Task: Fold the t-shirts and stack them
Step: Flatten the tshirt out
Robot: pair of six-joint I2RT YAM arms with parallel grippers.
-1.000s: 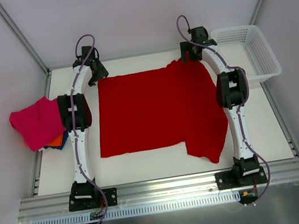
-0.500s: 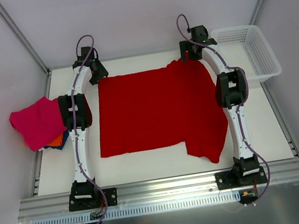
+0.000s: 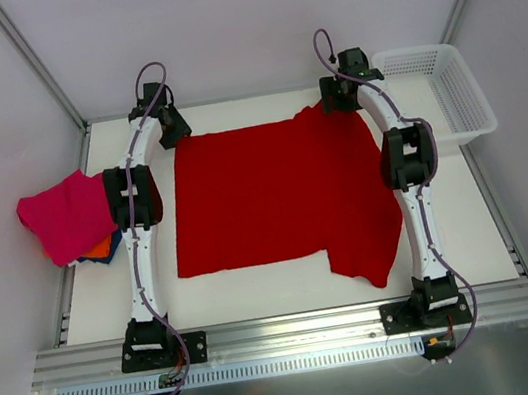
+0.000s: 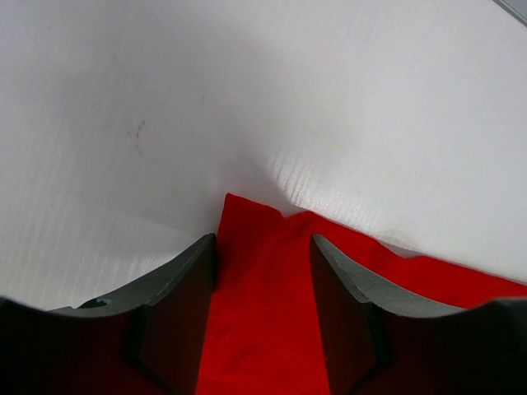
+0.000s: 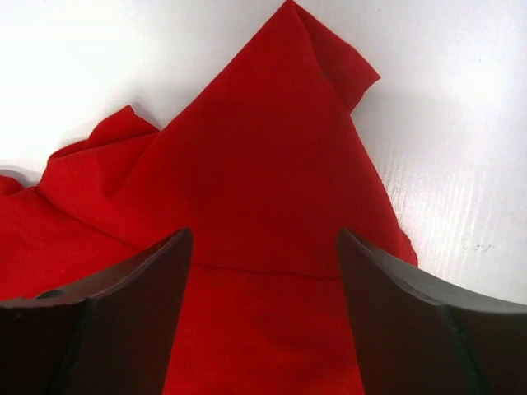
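A large bright red t-shirt (image 3: 274, 196) lies spread flat on the white table, with a flap hanging toward the front right. My left gripper (image 3: 175, 131) is down at its far left corner. In the left wrist view the fingers (image 4: 177, 304) of the left gripper (image 4: 263, 240) straddle that red corner (image 4: 255, 247), still apart. My right gripper (image 3: 337, 99) is at the far right corner. In the right wrist view the right gripper (image 5: 263, 234) stands open, wide, over bunched red cloth (image 5: 272, 164). A magenta-pink shirt (image 3: 64, 216) tops an orange one (image 3: 100, 248) and a dark blue one (image 3: 117, 250) at the left edge.
A white mesh basket (image 3: 441, 92) stands at the table's far right corner. The shirt pile overhangs the table's left edge (image 3: 63, 282). Metal frame posts rise at both far corners, and a rail (image 3: 286, 331) runs along the near edge.
The right gripper's head has shifted slightly down onto the shirt's far right corner. The left arm, the red shirt and the pile look unchanged.
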